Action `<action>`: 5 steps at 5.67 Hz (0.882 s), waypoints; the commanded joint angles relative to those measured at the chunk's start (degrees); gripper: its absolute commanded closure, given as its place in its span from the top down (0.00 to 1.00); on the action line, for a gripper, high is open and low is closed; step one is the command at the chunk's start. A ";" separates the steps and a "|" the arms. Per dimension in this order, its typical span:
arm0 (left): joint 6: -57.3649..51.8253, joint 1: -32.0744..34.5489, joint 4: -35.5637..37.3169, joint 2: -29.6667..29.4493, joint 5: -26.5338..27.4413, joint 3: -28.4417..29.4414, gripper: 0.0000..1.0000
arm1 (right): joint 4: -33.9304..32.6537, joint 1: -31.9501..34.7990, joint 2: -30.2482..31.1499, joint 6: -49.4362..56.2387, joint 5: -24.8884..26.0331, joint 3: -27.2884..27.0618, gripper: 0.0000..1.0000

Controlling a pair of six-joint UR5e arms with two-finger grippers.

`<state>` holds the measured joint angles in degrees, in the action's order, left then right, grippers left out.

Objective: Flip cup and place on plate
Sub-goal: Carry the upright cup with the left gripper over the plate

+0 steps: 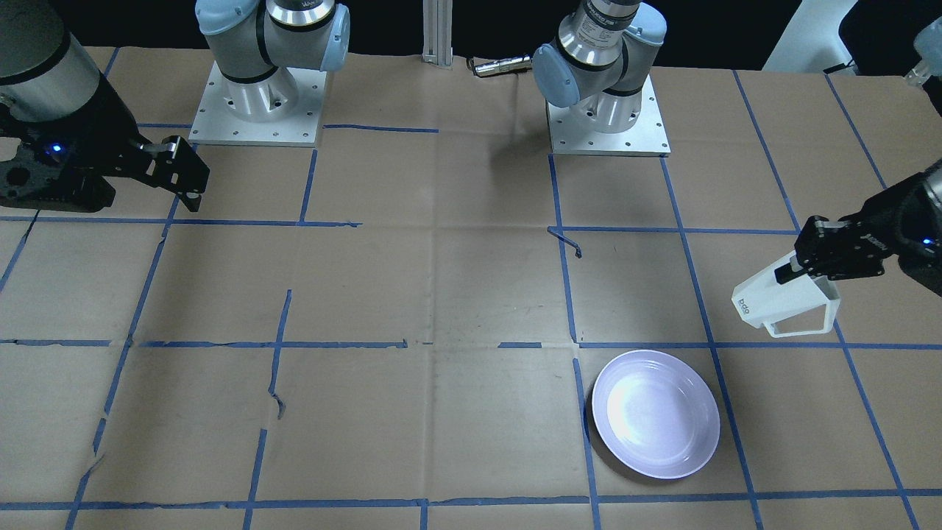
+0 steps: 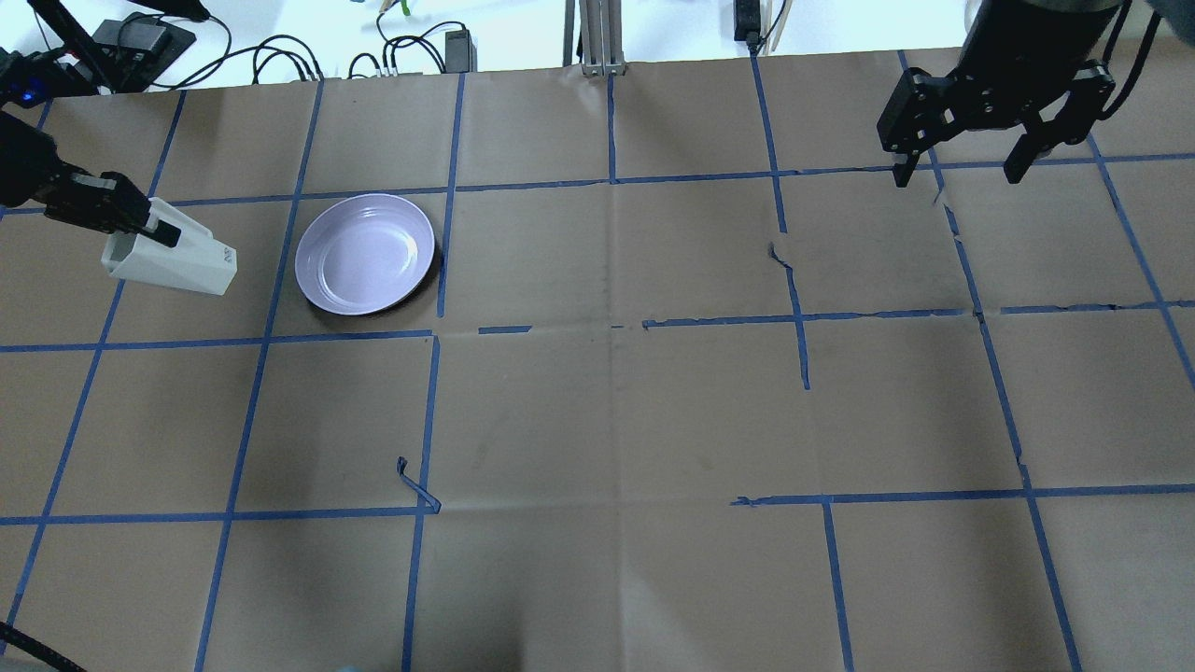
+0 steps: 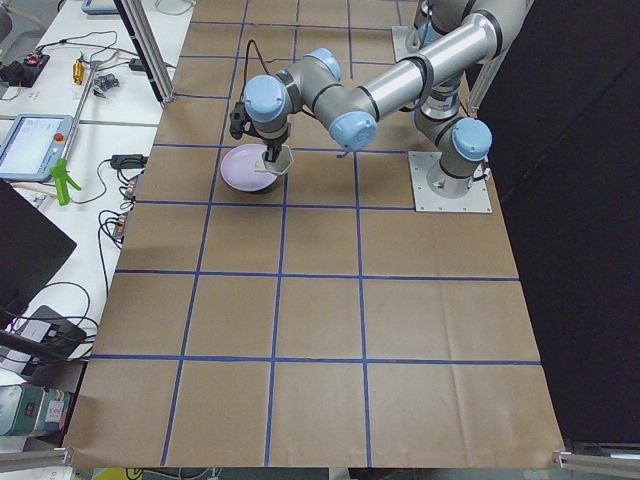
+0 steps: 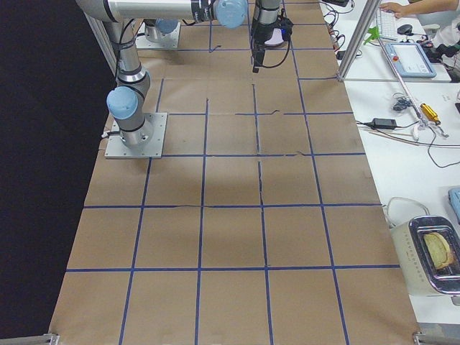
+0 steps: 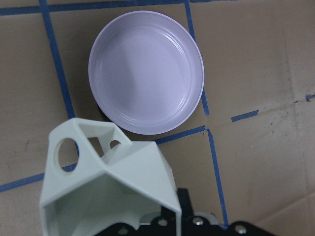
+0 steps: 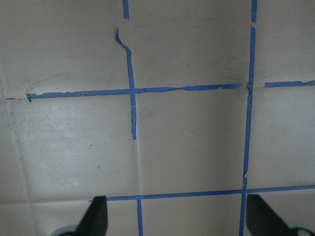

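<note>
- nearest the robot in the overhead view, the brown paper-covered table (image 2: 607, 401) carries a grid of blue tape, with one loose curl of tape (image 2: 415, 485) standing up from a line.
- farther out on the robot's left side, the left hand (image 2: 159, 231) is clenched on the wall of the white faceted mug (image 2: 187, 261) at its rim, grasping it.
- the mug is held tipped on its side and lifted off the table; its open hexagonal mouth faces back toward the hand and its base, with a small printed mark, points toward the plate.
- in the left wrist view the mug's angular open-frame handle sits on the side nearer the plate.
- the pale lavender plate (image 2: 366, 254) lies flat on the table just beside the mug, not touching it, with nothing on it.
- well apart on the robot's right side and farther still, the right hand (image 2: 957, 175) hangs above the table, released, its two fingers spread wide with only bare paper and tape between them.
- beyond the table's far edge, black cables (image 2: 280, 56) lie on a white surface.
</note>
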<state>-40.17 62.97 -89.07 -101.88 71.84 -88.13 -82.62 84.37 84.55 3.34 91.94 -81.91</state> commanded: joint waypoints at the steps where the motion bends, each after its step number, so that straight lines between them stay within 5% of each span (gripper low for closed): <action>1: 7.29 11.25 10.00 -1.38 5.14 -1.24 0.00 | 0.00 0.00 0.00 0.00 0.00 0.00 1.00; 5: 4.16 17.79 19.53 -9.64 16.81 -1.60 0.00 | 0.00 0.00 0.00 0.00 0.00 0.00 1.00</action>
<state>-34.48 79.82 -71.14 -110.08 86.27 -89.64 -82.62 84.38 84.56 3.34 91.93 -81.91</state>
